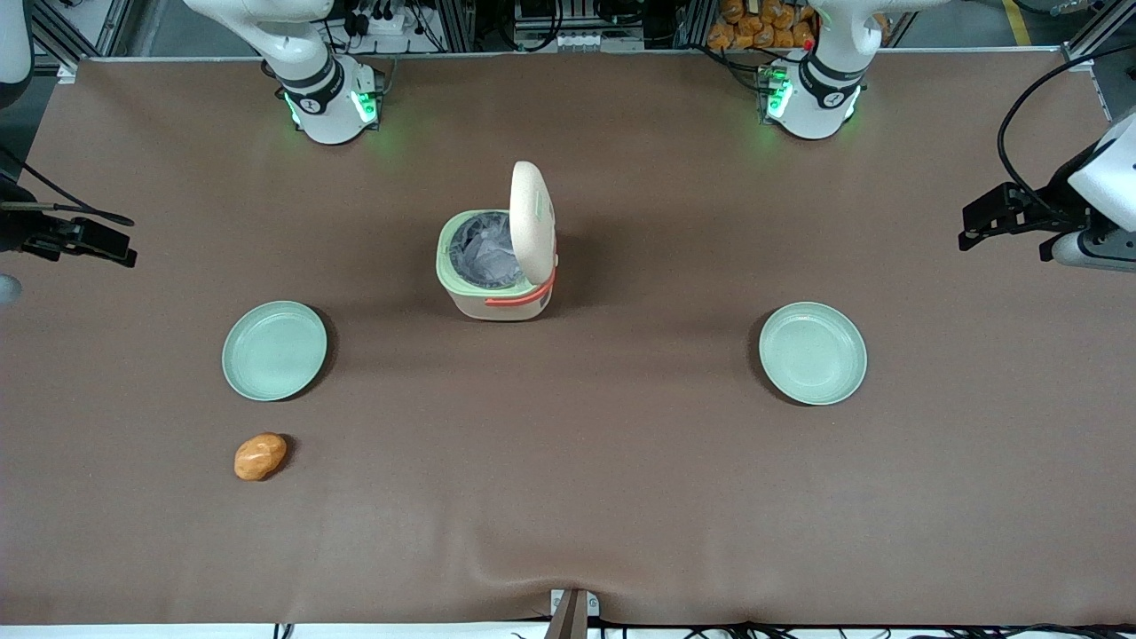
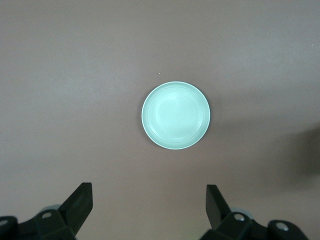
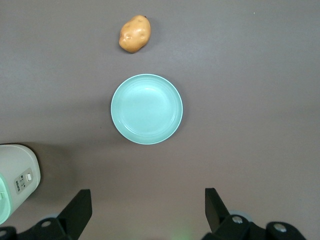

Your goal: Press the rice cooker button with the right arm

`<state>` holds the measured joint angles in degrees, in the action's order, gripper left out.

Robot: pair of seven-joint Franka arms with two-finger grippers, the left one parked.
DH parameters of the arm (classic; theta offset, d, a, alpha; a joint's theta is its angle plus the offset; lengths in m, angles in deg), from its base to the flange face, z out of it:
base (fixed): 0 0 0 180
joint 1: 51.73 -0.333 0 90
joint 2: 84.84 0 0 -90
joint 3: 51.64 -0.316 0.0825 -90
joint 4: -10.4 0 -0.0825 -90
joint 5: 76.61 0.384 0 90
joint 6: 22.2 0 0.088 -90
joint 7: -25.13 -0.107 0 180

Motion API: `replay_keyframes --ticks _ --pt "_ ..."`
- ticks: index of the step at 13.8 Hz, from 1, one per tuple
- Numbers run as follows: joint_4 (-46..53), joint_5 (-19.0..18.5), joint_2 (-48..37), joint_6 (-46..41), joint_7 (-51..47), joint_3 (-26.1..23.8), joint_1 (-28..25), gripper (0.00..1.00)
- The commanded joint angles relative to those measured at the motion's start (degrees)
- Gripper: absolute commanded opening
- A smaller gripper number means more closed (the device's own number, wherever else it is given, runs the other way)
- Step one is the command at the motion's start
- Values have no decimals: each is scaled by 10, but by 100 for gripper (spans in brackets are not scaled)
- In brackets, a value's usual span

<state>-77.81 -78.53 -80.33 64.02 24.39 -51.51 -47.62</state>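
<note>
Cream rice cooker (image 1: 494,282) mid-table, lid upright; gripper (image 3: 145,212) spread wide above table.

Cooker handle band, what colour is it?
Coral-orange band on the cooker, clearest in the front view.

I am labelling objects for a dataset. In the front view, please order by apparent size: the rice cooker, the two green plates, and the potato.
1. Rice cooker, lid open.
2. The two plates: they look alike, so no ranking.
3. Potato, smallest.
The claw is open, at the table's edge.

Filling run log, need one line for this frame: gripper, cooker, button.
gripper: open, high over table near plate | cooker: lid up | button: not yet pressed
</note>
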Motion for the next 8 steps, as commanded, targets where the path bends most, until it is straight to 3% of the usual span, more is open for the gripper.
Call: replay_keyframes --ticks 1,4,8 --pt "-16 2 -21 -3 -8 -6 3 100" --pt "-15 30 -21 -2 -7 -6 3 100" --pt "-15 29 -21 -5 -7 -6 3 100"
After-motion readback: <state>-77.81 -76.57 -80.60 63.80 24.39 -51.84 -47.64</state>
